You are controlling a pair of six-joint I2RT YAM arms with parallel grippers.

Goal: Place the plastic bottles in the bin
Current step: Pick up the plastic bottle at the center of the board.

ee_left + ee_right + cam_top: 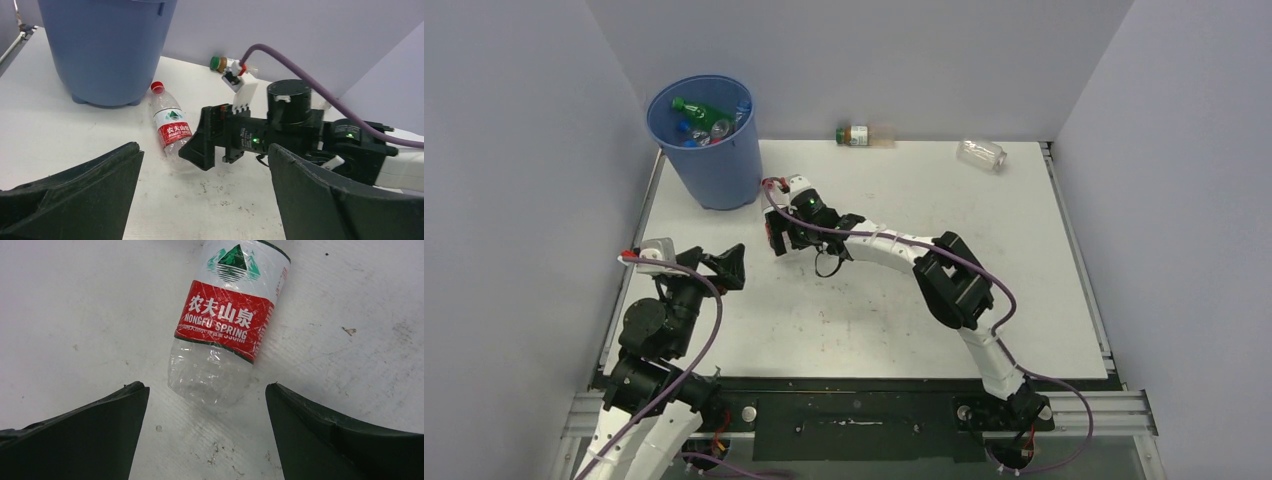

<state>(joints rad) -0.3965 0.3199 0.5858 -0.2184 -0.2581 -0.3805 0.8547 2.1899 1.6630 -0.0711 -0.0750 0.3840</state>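
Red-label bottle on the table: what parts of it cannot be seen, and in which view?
- Left wrist view: the base of the bottle is partly behind the right gripper.
- Right wrist view: its cap end is cut off by the top edge.
- Top view: it lies under the right arm and cannot be made out.

The bin (719, 175) holds several bottles (706, 122); an amber bottle (856, 135) and a seemingly clear bottle (981, 153) lie by the far wall (924, 60).

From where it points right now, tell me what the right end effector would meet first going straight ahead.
Most likely the base of the red-labelled water bottle, lying just ahead of the open right end effector; exact depth is unclear.
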